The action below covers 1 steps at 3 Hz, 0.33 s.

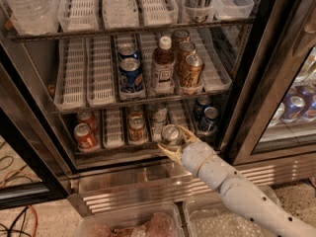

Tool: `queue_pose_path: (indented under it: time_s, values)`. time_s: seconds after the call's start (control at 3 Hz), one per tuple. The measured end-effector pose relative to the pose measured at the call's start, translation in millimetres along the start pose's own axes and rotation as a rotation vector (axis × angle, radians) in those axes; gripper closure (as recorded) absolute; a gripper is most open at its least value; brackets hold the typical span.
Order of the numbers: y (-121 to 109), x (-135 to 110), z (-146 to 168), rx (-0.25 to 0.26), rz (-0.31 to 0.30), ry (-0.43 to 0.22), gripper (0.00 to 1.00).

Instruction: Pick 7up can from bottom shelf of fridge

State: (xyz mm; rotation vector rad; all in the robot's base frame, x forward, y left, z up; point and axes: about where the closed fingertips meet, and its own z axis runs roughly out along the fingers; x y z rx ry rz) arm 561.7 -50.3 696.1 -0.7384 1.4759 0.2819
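Right, 7up can (171, 132) is held in the air just past front lip of bottom shelf (113, 130), mid-row, silver top facing you. Lane trays file cans one behind another, so front can is the reachable one; that's why arm reaches in low through fridge (249, 98) opening. End effector (171, 138) just past same front lip, fingers (168, 153) spread only can-wide, one each side, pressed on its wall. Reads as grip on can, nothing else touched.

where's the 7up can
Centre of camera view: the 7up can is held in the air just in front of the bottom shelf, right of an orange can, gripper at it.
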Motion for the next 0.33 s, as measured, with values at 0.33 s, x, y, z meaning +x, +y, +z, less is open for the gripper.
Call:
queue_pose_path:
  time_s: [0.33]
  values:
    - [6.8,-12.2,-20.2,-0.021,-0.006,-0.023,1.00]
